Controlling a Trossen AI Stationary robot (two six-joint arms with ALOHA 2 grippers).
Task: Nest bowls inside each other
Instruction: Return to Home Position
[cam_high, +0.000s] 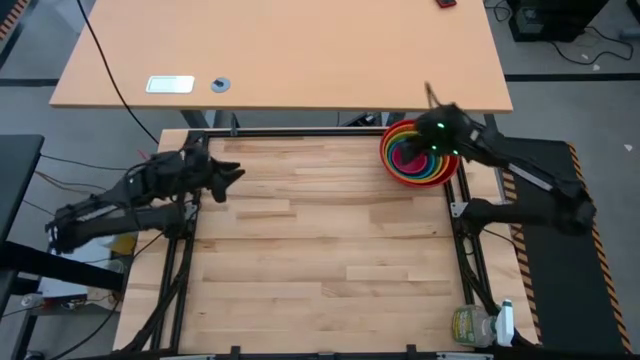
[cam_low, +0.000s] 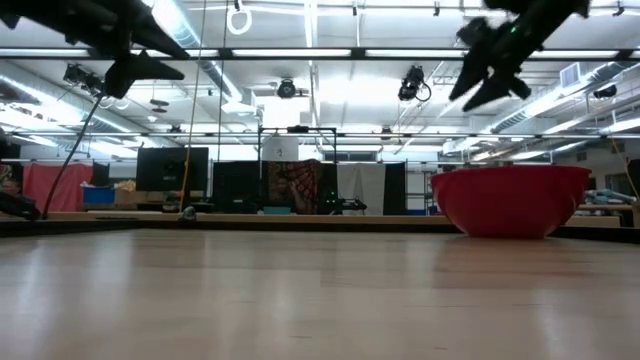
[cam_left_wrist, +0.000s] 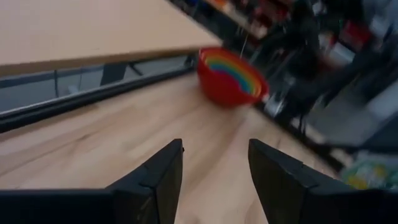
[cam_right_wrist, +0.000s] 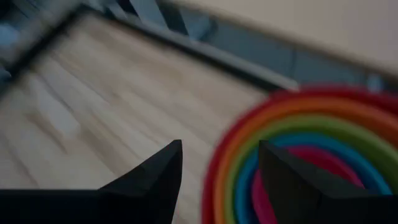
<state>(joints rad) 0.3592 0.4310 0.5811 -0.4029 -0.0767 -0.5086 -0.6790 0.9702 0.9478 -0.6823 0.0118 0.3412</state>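
The bowls (cam_high: 418, 158) sit nested at the table's far right corner. The large red one (cam_low: 513, 200) stands on its base on the wood, with orange, yellow-green, blue and pink rings inside it (cam_right_wrist: 311, 149). My right gripper (cam_right_wrist: 219, 149) hangs open above the stack's left rim (cam_high: 425, 140), clear of it, as the low view shows (cam_low: 490, 85). My left gripper (cam_high: 236, 172) is open in the air over the table's far left (cam_low: 150, 68), pointing across the table toward the bowls (cam_left_wrist: 231, 73).
A black frame rail (cam_high: 300, 133) runs along the table's far edge, with a light wooden desk (cam_high: 290, 50) beyond it. A bottle (cam_high: 480, 325) lies off the near right corner. Bare wood (cam_high: 320, 240) spreads over the middle and near side.
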